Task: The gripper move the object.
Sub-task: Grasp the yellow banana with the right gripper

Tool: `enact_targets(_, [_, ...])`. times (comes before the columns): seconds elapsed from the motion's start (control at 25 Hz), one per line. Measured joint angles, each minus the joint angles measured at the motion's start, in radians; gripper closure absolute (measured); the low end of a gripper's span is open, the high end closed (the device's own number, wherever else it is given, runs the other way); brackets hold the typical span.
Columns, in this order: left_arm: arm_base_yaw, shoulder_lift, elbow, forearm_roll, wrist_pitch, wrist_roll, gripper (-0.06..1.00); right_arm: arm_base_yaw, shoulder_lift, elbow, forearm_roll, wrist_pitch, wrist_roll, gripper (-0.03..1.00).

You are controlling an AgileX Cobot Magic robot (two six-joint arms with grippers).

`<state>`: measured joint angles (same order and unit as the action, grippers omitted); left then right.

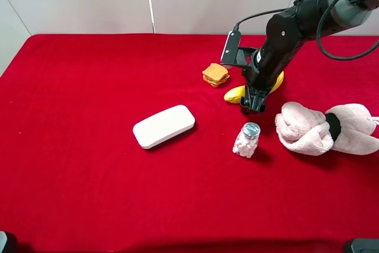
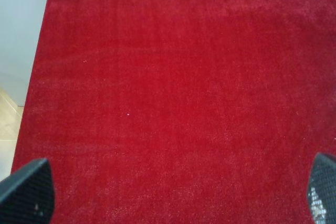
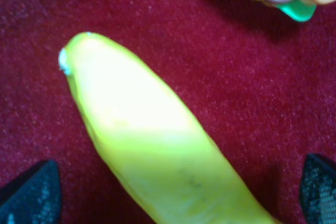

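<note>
The object, a long yellow banana (image 1: pixel 235 93), lies on the red cloth right of centre, its middle hidden under my right arm. My right gripper (image 1: pixel 252 105) hangs directly over it, pointing down. In the right wrist view the banana (image 3: pixel 157 140) fills the space between the two black fingertips (image 3: pixel 31 192), which stand wide apart on either side without touching it; the gripper (image 3: pixel 176 195) is open. My left gripper (image 2: pixel 176 192) is open over bare red cloth, with nothing between its fingertips (image 2: pixel 29 190).
An orange sandwich toy (image 1: pixel 215 74) sits just left of the banana. A white case (image 1: pixel 164 125) lies at centre. A small jar (image 1: pixel 247 139) stands in front of the gripper, and a pink plush (image 1: pixel 323 128) lies to the right.
</note>
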<state>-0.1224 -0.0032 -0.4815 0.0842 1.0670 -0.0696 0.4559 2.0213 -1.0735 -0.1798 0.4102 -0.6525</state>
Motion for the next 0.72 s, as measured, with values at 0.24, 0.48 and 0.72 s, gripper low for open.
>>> enact_targets(0.24, [0.000, 0.000, 0.000, 0.000, 0.000, 0.000, -0.01, 0.000, 0.004, -0.006, 0.001, 0.023, 0.000, 0.27])
enact_targets(0.48, [0.000, 0.000, 0.000, 0.000, 0.000, 0.000, -0.01, 0.000, 0.005, -0.006, 0.009, 0.024, 0.000, 0.27])
enact_targets(0.72, [0.000, 0.000, 0.000, 0.000, 0.000, 0.000, -0.01, 0.000, 0.005, -0.006, 0.014, 0.025, 0.000, 0.28])
